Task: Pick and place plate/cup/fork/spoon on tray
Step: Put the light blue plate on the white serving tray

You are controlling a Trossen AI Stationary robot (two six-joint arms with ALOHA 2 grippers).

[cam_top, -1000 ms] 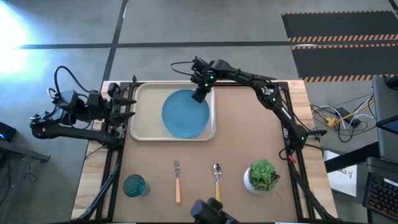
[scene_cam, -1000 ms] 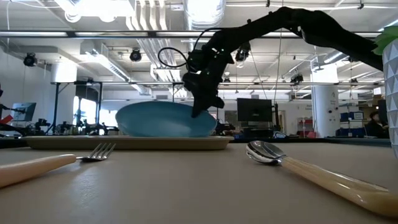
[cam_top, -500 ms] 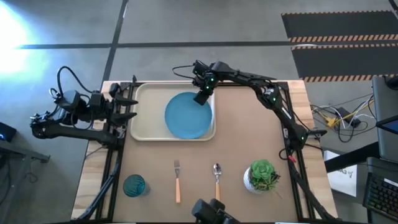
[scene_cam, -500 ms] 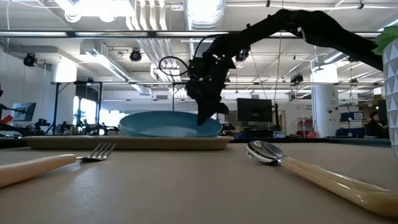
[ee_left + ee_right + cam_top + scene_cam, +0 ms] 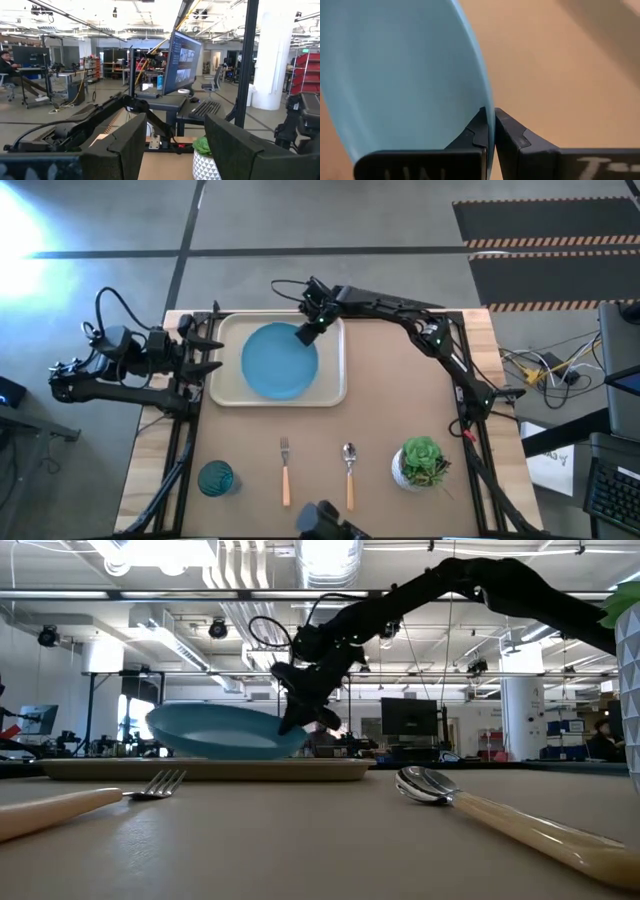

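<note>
The sky-blue plate (image 5: 278, 362) is over the middle of the cream tray (image 5: 228, 330), which lies at the table's far left. My right gripper (image 5: 306, 333) is shut on the plate's far-right rim. In the low view the plate (image 5: 220, 732) sits slightly tilted just above the tray's rim (image 5: 200, 769). The teal cup (image 5: 215, 477), the fork (image 5: 285, 470) and the spoon (image 5: 349, 470) lie on the table near its front edge. My left gripper (image 5: 208, 350) hovers open beside the tray's left side, holding nothing. My right gripper pinches the plate's rim (image 5: 489, 117) between its two fingers, one on each face, at the plate's far-right edge (image 5: 300, 338). The fingers slant down from the far right. The plate sits a little tilted in the hold; the tray's rim hides whether its underside touches the tray.
A green plant in a white pot (image 5: 422, 462) stands at the near right, beside the spoon. The brown table (image 5: 400, 380) to the right of the tray is bare. Both arms' bases stand at the table's left and right sides.
My right gripper has carried the plate from the tray's right part toward the table's left, to the tray's middle, sinking a little and turning at the wrist. The plate, tilted a second ago, is still tilted now. The gripper has stayed shut on the rim.
</note>
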